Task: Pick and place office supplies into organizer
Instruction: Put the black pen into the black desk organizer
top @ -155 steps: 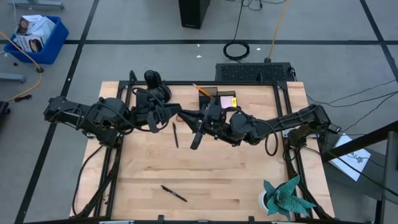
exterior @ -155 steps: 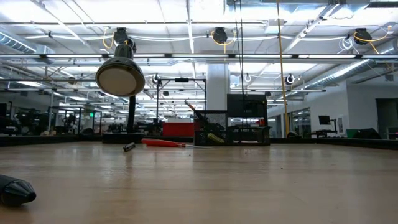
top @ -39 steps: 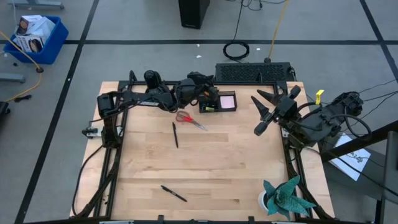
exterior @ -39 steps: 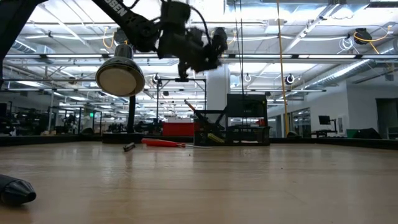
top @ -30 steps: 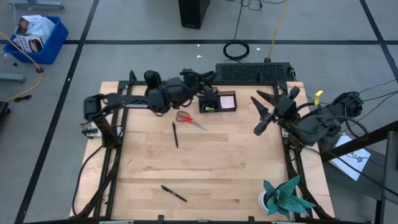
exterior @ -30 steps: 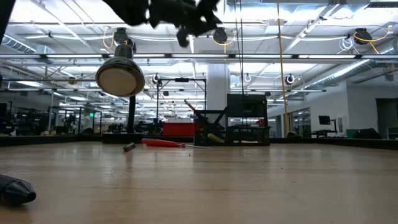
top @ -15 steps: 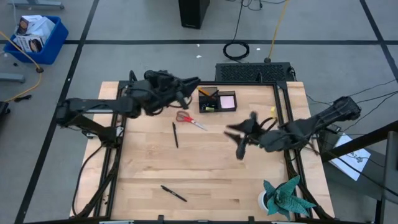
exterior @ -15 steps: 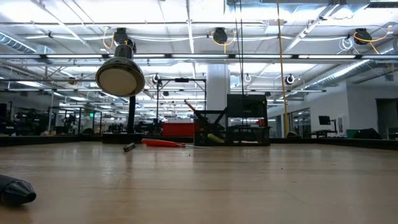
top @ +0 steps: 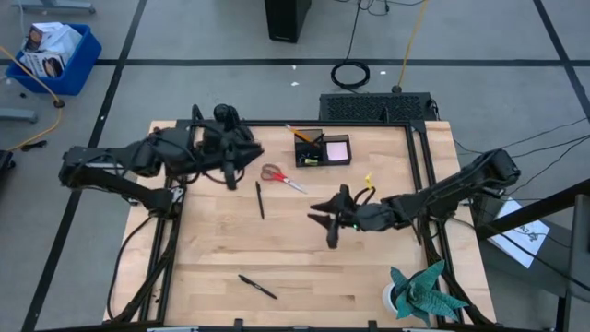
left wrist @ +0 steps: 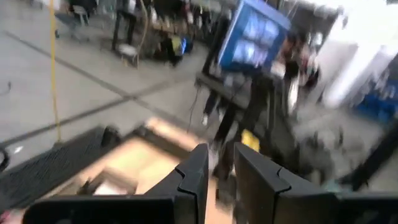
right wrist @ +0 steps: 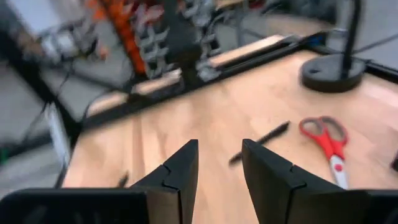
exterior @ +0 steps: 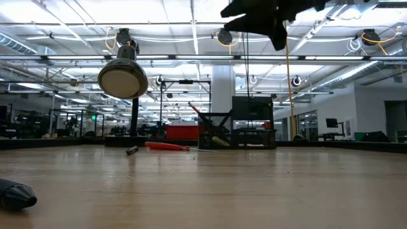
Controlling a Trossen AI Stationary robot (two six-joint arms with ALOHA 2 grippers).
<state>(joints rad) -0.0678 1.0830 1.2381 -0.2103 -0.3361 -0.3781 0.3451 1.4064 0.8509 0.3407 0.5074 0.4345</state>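
The right gripper (top: 332, 224) hangs above the middle of the tabletop (top: 369, 286), jaws parted with a clear gap and nothing between them. Its wrist camera looks down past the two dark fingers (right wrist: 267, 177) at the red-handled scissors (right wrist: 328, 138) and a thin black pen (right wrist: 260, 142), both lying loose on the wood.

Over to the left gripper (top: 232, 174), up near the far left corner beside the round black lamp base (top: 224, 115). Its fingers (left wrist: 194, 169) stand only a slit apart, and I can see nothing held between them.

Now the organizer (top: 322, 148), sitting at the far edge of the tabletop, roughly mid-width. An orange-yellow pencil (top: 299, 133) leans out of its tall compartment, a pink sticky-note pad (top: 337, 148) lies in the open tray on the side nearer the right arm, and something small and yellow-green sits low in it, too small to name.

So, judging by that, a few supplies are home. Left to go: the scissors just in front of the organizer, the pen beside them toward the left arm, and a second black pen (top: 257, 287) well apart, down by the near edge. The teal paper plant (top: 422, 292) at the near right corner sits clear of all this.
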